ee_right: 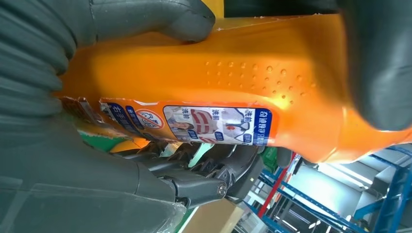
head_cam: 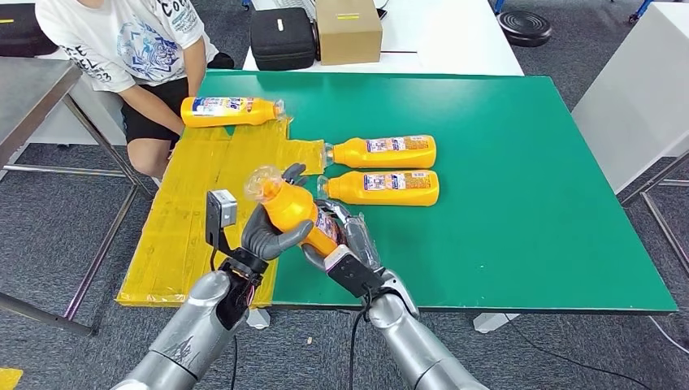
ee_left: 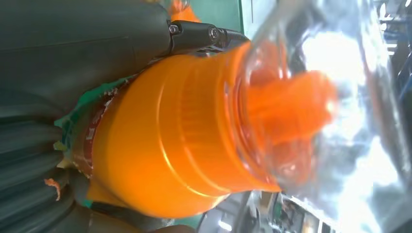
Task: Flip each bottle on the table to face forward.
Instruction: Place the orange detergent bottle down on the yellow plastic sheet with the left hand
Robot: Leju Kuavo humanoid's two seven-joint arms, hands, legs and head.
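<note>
The fingers (head_cam: pixel 272 236) of the left hand (head_cam: pixel 275 234) are spread open beside the upper body of an orange bottle (head_cam: pixel 296 213), just below its neck, while the right hand (head_cam: pixel 345 244) closes around the lower body from the other side; only the right hand grips the bottle, which is lifted clear of the desk (head_cam: pixel 520 187) near its front edge and tilted, its clear cap (head_cam: pixel 264 184) pointing up and away to the left. Holding it at two places would probably let one hand steady it while the other turns it about its long axis. The right wrist view shows a printed label (ee_right: pixel 194 124) on the side facing the palm, so the bottle seems to be in mid-turn, with its facing not yet settled. Farther out, two orange bottles (head_cam: pixel 388 152) (head_cam: pixel 390 187) lie side by side on the green surface, labels up and caps to the left, which looks like the finished arrangement. A fourth bottle (head_cam: pixel 229 111) lies on the yellow taped patch (head_cam: pixel 195 211) at the far left, beside a seated person (head_cam: pixel 138 57), apparently waiting its turn.
</note>
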